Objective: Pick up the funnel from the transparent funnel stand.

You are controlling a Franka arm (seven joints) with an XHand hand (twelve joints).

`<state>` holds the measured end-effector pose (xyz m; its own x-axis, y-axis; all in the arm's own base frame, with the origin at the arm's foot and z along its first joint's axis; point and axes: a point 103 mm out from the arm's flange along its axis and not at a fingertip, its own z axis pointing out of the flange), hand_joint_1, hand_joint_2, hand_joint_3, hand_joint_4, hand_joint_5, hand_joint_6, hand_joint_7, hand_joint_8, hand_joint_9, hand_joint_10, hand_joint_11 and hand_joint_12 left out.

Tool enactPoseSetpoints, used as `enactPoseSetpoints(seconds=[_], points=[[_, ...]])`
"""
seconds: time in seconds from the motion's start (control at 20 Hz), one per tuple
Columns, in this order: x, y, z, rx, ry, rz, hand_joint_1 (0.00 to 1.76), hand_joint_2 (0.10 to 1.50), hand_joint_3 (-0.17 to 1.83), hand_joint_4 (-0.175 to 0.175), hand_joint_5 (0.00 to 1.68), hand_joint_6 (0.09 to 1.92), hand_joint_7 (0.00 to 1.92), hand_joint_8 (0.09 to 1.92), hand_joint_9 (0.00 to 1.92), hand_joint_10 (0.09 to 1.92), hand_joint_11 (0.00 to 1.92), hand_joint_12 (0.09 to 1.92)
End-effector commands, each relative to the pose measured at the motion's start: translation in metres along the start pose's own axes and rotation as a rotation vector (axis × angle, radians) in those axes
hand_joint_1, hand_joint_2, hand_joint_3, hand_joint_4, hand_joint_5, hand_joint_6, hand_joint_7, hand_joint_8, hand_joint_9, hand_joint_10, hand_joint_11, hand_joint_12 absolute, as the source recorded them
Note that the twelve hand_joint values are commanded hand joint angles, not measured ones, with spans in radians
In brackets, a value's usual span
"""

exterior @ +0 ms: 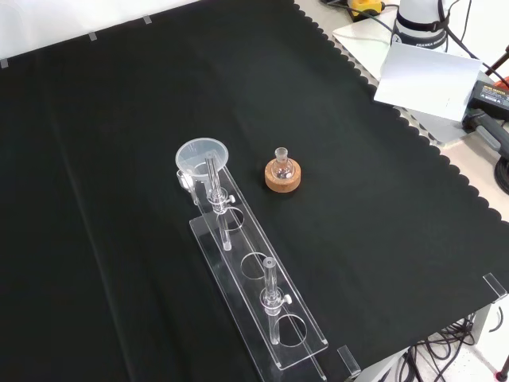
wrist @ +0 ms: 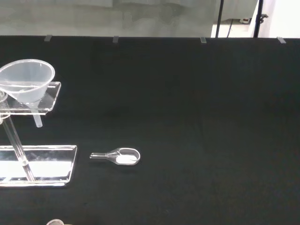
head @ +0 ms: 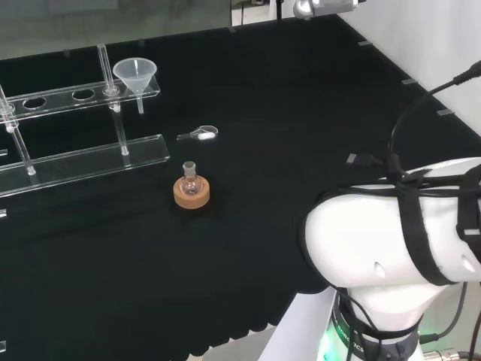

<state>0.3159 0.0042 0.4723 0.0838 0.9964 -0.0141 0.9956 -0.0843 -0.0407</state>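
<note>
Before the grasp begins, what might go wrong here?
The funnel sits in the end hole of the clear stand, its stem through the shelf; lifting it at a slant may catch the stem and tip the stand. A small flask on its cork ring and a scoop lie nearby, easily knocked.

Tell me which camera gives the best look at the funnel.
The wrist view: the funnel is large and side-on, its spout hanging through the stand. The head view shows it smaller at the stand's right end; the front view looks down into its bowl.
</note>
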Motion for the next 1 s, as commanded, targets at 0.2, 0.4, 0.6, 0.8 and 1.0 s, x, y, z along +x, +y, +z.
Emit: enactPoseSetpoints(seconds=[0.2, 0.4, 0.6, 0.8, 1.0], points=[[-0.001, 0.005, -0.006, -0.030, -0.008, 0.040, 0.00, 1.30, 0.14, 0.027, 0.17, 0.09, 0.00, 0.22, 0.09, 0.67, 0.12, 1.34], [0.000, 0.017, -0.001, -0.015, -0.009, 0.058, 0.00, 1.30, 0.15, 0.027, 0.17, 0.09, 0.00, 0.22, 0.09, 0.67, 0.12, 1.34], [0.007, 0.033, 0.003, -0.002, -0.014, 0.066, 0.00, 1.30, 0.15, 0.026, 0.17, 0.09, 0.00, 0.22, 0.09, 0.67, 0.11, 1.34], [0.020, 0.052, 0.006, 0.007, -0.020, 0.048, 0.00, 1.30, 0.15, 0.025, 0.17, 0.09, 0.00, 0.22, 0.10, 0.67, 0.11, 1.34], [0.034, 0.081, 0.014, 0.025, -0.016, 0.011, 0.00, 1.29, 0.15, 0.021, 0.16, 0.09, 0.00, 0.22, 0.10, 0.67, 0.11, 1.35]])
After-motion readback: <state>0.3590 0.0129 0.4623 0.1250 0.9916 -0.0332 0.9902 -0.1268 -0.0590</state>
